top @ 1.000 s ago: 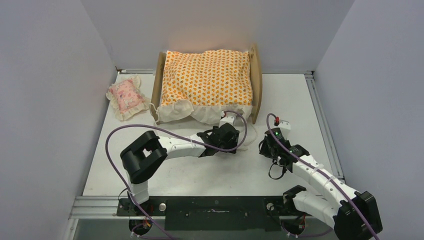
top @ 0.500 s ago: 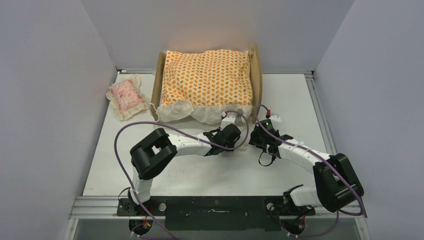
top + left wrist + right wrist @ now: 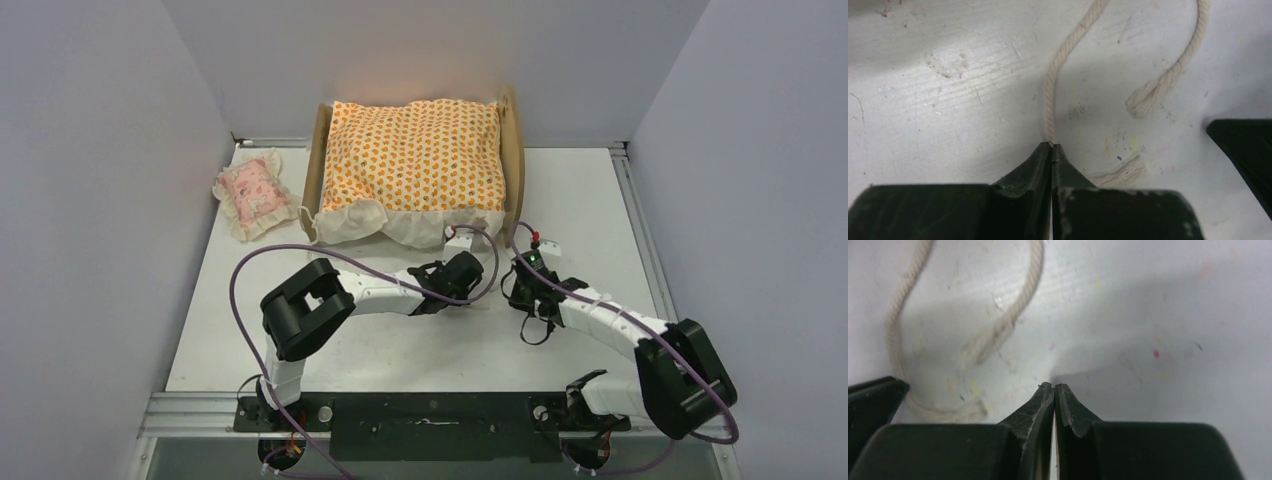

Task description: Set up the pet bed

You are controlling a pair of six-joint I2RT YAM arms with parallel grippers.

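Since the earlier frame the right arm has been shifted a little, and its right gripper [image 3: 1054,385] has stayed just beside the left gripper [image 3: 1051,146]; the left arm has been shifted only a little. The pet bed [image 3: 514,165] is found at the far side of the table, close to the back wall, with its two wooden end boards to the left and to the right; an orange-patterned cushion [image 3: 415,155] is laid in it, and its pale ruffle hangs over the near side. Both grippers are held low over the table in front of this near side; the bed is touched by neither of them. The fingers of the left gripper are pressed together; a cream cord [image 3: 1050,95] runs on the table up to their tips, but it cannot be told whether it is pinched. The fingers of the right gripper are also closed, on nothing, with the same cord looped to their left. A small pink pillow [image 3: 252,193] lies on the table to the left of the bed, apart from it.
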